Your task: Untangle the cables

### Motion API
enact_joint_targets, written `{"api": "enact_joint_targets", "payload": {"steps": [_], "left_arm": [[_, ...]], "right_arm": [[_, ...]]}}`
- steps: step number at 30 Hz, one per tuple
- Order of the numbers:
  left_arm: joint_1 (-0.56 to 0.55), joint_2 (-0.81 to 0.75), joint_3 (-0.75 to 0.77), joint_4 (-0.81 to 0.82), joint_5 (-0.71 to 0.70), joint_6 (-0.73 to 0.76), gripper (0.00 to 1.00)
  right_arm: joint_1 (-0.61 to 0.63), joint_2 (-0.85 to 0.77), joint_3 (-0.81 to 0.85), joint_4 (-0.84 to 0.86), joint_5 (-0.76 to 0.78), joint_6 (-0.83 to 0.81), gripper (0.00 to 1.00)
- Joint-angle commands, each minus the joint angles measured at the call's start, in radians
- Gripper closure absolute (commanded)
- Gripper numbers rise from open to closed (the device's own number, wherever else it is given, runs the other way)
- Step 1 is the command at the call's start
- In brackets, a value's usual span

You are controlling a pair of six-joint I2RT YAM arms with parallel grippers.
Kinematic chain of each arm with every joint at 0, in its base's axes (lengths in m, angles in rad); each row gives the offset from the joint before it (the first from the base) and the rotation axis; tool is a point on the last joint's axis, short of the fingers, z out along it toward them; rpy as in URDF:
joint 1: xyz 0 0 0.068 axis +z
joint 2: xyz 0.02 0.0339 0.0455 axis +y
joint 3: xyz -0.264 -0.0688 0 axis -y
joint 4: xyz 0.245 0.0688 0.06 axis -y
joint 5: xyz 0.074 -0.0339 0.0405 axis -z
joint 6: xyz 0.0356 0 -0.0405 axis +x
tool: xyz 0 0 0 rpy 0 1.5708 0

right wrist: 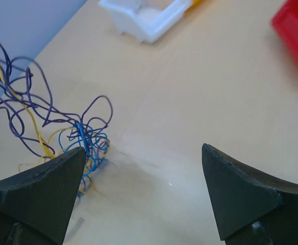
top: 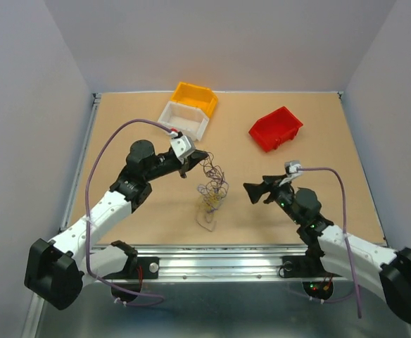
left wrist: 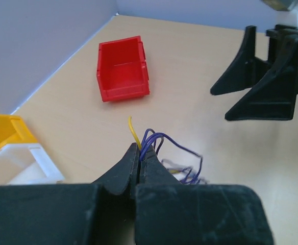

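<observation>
Pinching purple and yellow strands shut-tight, the left gripper (left wrist: 139, 153) lifts the cables (top: 212, 184), whose tangle trails down to mid-bench (top: 332, 183). The right gripper (right wrist: 144, 153), just beside them, is spread wide, holding nothing.

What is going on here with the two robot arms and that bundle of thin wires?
The two arms are working on a tangled clump of thin cables. The left gripper has its jaws shut on a few purple and yellow strands at the top of the clump. The right gripper hovers beside the clump with its jaws wide open, holding nothing. The cables are not yet untangled.
</observation>
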Motion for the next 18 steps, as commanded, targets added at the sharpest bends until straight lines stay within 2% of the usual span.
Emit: {"api": "enact_joint_targets", "payload": {"steps": [1,4,7,13,16,18], "left_arm": [[-0.041,-0.002,0.064,0.011,0.061,0.060,1.00],[-0.078,0.016,0.081,-0.018,0.082,0.089,1.00],[-0.110,0.026,0.094,-0.034,0.080,0.111,1.00],[-0.125,0.035,0.140,-0.028,0.060,0.097,1.00],[-0.125,0.043,0.193,-0.026,0.040,0.068,1.00],[-0.125,0.052,0.252,-0.034,0.017,0.035,1.00]], "right_arm": [[0.002,0.219,0.127,0.304,-0.404,-0.143,0.00],[0.024,0.418,0.188,0.453,-0.470,-0.160,0.00],[0.063,0.576,0.274,0.504,-0.471,-0.179,0.01],[0.143,0.758,0.389,0.568,-0.514,-0.196,0.04],[0.169,0.842,0.449,0.572,-0.514,-0.194,0.18],[0.185,0.897,0.477,0.596,-0.501,-0.194,0.20]]}}
